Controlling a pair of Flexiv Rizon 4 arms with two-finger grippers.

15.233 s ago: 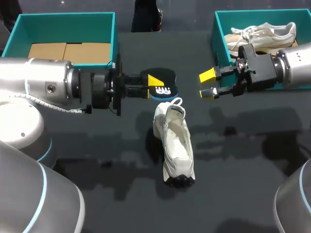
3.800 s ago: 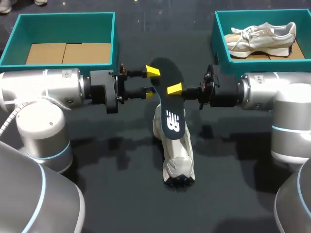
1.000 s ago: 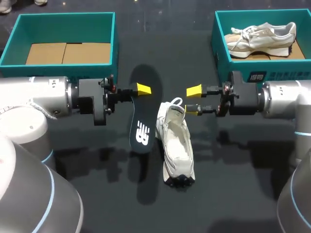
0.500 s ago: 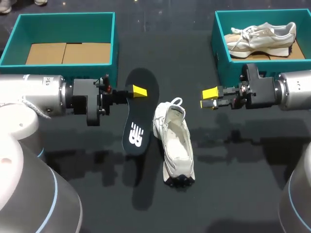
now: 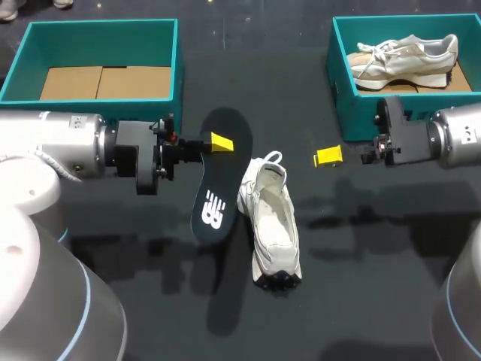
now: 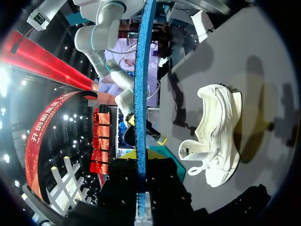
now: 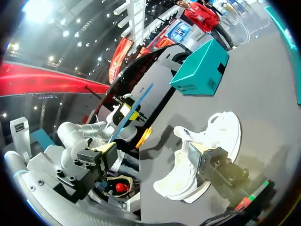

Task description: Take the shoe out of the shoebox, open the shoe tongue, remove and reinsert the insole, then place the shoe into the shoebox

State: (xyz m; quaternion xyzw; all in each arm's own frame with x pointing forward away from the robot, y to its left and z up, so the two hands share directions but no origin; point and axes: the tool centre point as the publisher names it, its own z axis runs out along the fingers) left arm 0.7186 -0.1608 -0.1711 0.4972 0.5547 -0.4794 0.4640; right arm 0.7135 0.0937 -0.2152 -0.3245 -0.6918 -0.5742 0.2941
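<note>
My left gripper (image 5: 218, 143) is shut on the toe end of a black insole (image 5: 212, 197), which hangs slanted toward the table, just left of the white shoe (image 5: 272, 226). The shoe lies on the dark table, its opening up and its toe toward the back. In the left wrist view the insole (image 6: 140, 94) shows edge-on as a blue strip between the fingers, with the shoe (image 6: 214, 136) beside it. My right gripper (image 5: 328, 156) hangs open and empty, to the right of the shoe's toe. From the right wrist the shoe (image 7: 202, 150) lies ahead of the gripper's (image 7: 155, 157) spread fingers.
A teal shoebox (image 5: 352, 116) at the back right holds a second, beige shoe (image 5: 409, 51). Another teal box (image 5: 101, 24) at the back left holds cardboard (image 5: 105, 81).
My right gripper has drawn back to the right, away from the shoe's toe. My left gripper kept the insole and shifted it slightly beside the shoe.
</note>
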